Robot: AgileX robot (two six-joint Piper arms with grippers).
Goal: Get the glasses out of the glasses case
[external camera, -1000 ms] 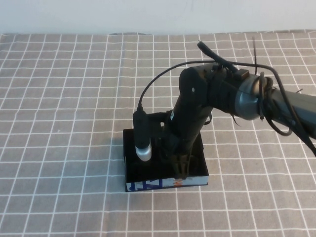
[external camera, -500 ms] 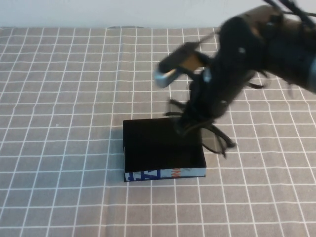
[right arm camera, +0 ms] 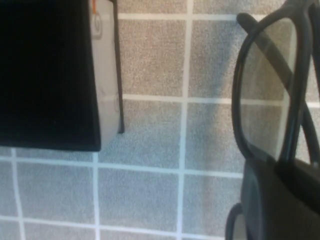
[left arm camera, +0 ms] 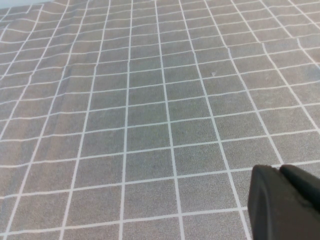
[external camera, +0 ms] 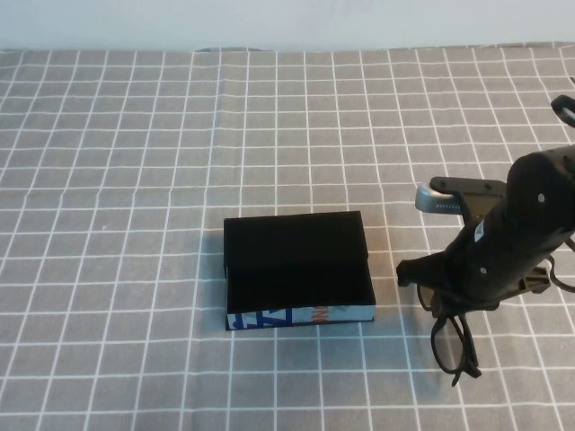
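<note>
The glasses case (external camera: 298,269) sits open near the centre of the checked tablecloth (external camera: 117,162), its black interior facing up and its pale front edge, printed in blue and orange, at the 6 o'clock side. No glasses are visible inside the black interior.

The right gripper (external camera: 449,310) is positioned at 3 o'clock from the case, clear of its right wall and low over the cloth. It is closed on the glasses (external camera: 454,346), which hang below it toward 6 o'clock. One squarish lens rim and the thin black arms show beneath the gripper in the high view. Whether the lowest part of the frame touches the cloth cannot be determined.

In the right wrist view, the fingers (right arm camera: 272,200) are clamped on the glasses (right arm camera: 265,95) at the frame, with one lens seen against the grid pattern. The corner of the glasses case (right arm camera: 50,75) lies apart from the frame, with bare cloth between them.

The left gripper (left arm camera: 287,202) is outside the high view. In the left wrist view, only a dark part of it shows at the picture's edge, above the bare tablecloth (left arm camera: 150,100). Whether it is wide, narrow or holding anything cannot be determined.
</note>
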